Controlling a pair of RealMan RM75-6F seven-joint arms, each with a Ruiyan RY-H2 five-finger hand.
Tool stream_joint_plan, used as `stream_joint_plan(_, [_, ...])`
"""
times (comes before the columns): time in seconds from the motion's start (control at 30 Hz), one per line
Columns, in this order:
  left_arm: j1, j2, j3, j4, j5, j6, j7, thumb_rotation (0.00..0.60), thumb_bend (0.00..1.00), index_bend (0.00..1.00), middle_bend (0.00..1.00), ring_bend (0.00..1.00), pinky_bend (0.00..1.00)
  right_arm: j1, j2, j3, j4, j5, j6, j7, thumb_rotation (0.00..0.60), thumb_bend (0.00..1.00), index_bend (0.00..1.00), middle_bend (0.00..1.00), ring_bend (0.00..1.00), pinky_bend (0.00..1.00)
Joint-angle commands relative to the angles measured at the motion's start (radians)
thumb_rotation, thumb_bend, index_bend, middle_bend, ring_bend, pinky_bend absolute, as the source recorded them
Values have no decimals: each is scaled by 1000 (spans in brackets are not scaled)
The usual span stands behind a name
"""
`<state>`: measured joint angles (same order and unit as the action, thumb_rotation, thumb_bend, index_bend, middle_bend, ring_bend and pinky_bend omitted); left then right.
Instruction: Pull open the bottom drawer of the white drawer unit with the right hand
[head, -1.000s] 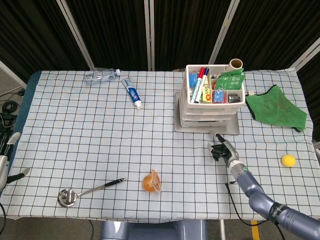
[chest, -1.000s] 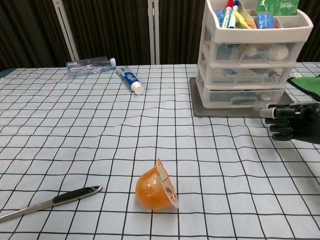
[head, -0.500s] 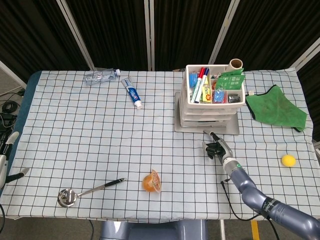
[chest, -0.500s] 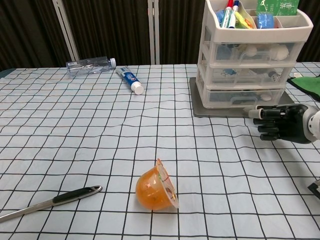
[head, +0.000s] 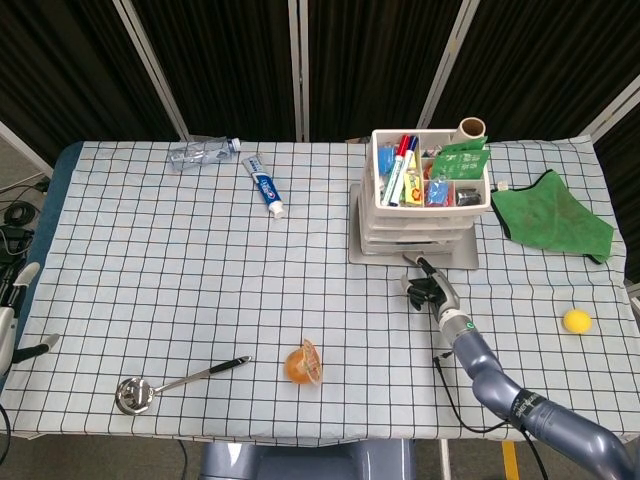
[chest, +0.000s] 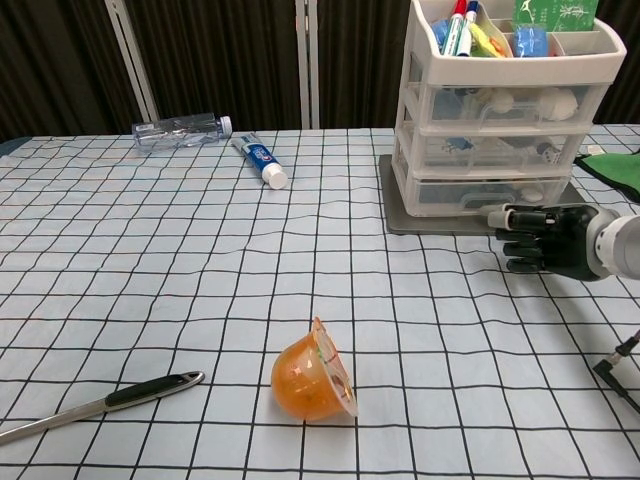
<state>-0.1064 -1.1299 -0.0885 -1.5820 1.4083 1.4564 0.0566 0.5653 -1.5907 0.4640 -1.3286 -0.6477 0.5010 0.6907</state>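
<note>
**At the drawer front, reach not yet made**

Toward the counter's (chest: 200, 300) far right, the bottom drawer (chest: 480, 192) of the white drawer unit (chest: 500, 110) looks closed. The right hand (chest: 545, 240) hovers just before it, fingers curled, holding nothing. Next, I'd say: hook the handle, pull.

Glossy white plastic drawer unit (chest: 500, 120), matt checked cloth (chest: 200, 260), metal ladle (head: 150, 388)

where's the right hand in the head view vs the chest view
Head view: right hand lies right of centre, just below the drawer unit.
Chest view: right hand is at the right edge, mid-height, fingers near the bottom drawer.
Shared landmark: the drawer unit.
</note>
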Motion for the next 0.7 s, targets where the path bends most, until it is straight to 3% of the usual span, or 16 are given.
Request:
stream_joint_plan(0.03, [-1, 1, 2, 1, 2, -4, -4, 600, 55, 0, 0, 0, 0, 1, -13, 5, 14, -2, 0, 4, 600, 496, 181, 958, 941, 886])
stream_joint_plan(0.7, [-10, 5, 13, 11, 19, -20, -30, 600, 55, 0, 0, 0, 0, -18, -70, 67, 73, -33, -42, 66, 600, 504, 202, 960, 941, 886])
